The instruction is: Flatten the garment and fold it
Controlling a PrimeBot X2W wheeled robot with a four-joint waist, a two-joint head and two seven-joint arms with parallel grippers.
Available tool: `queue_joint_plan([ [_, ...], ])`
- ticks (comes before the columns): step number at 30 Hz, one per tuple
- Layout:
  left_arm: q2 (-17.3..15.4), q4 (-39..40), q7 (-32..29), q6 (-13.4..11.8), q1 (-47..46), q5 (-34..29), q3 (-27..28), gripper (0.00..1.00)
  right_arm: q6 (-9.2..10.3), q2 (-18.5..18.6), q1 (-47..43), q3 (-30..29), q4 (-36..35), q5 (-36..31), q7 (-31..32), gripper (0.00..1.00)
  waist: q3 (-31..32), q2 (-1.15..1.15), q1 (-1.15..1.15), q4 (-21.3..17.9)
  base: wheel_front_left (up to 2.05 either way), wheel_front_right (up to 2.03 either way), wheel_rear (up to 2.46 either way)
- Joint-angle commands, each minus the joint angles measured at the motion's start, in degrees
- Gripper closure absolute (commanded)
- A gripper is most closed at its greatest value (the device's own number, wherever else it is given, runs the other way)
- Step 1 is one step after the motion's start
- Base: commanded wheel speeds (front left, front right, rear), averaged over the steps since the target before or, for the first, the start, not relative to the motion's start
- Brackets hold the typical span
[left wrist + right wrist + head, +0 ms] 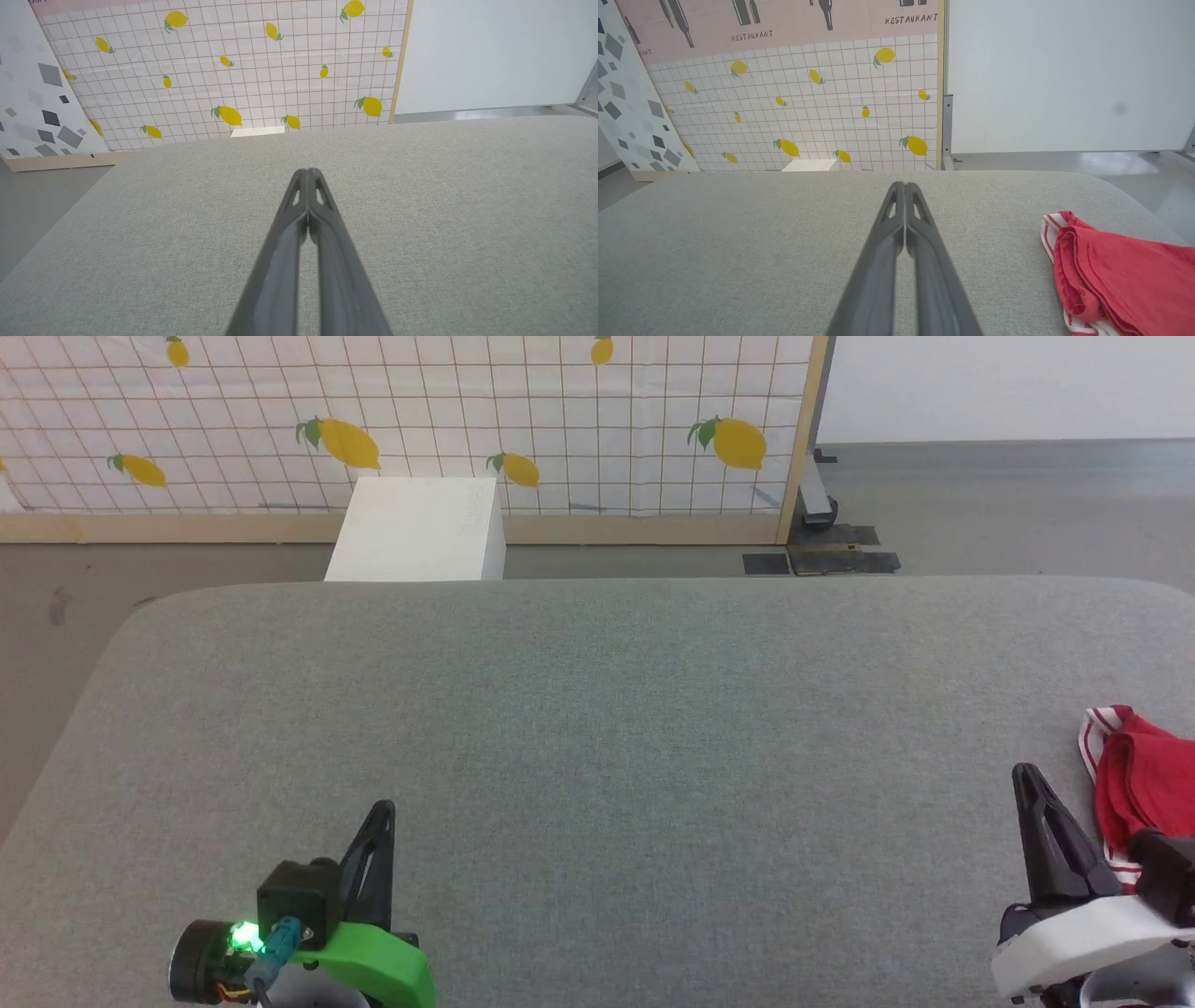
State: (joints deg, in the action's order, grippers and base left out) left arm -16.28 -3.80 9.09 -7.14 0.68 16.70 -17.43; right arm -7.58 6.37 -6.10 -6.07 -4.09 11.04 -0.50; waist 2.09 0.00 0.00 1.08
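My left pincer (308,173) and right pincer (905,185) are pressed together; red garment (1144,784) bunched at four o'clock on woven counter (597,709).

Grey table (597,728), red garment (1146,773) bunched at far right

A wide bench (597,709) covered in grey cloth, with rounded far corners, is seen standing on a grey floor (1008,513). Behind its far edge a white box (417,529) is set on the floor against a white gridded panel (467,411) printed with yellow lemons and framed in pale wood, and dark patches (822,562) are stuck to the floor by the panel's right post (805,439). Above the lemons a pink strip (784,23) lettered RESTAURANT is seen, a panel of grey diamonds (28,93) is placed to the left, and a plain white wall (1008,383) is seen to the right.
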Motion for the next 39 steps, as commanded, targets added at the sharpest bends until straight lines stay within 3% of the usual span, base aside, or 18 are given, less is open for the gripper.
queue_joint_plan([
  [1, 0.4, 0.1, -0.3, 0.1, 0.0, -0.5, 0.5, 1.0, 0.0, -0.1, 0.2, 0.2, 0.1, -0.4, 0.0, 1.0, 0.0, 0.0, 0.0, 0.0, 0.0, 0.0, 0.0],
  [39, 4.5, 1.3, -3.1, 2.4, -0.2, -5.7, 5.9, 1.0, 0.03, -1.2, 2.1, 2.1, 1.4, -3.8, 0.2, 1.0, -0.7, 0.0, 0.0, -0.4, 0.0, 0.0, 0.0],
])
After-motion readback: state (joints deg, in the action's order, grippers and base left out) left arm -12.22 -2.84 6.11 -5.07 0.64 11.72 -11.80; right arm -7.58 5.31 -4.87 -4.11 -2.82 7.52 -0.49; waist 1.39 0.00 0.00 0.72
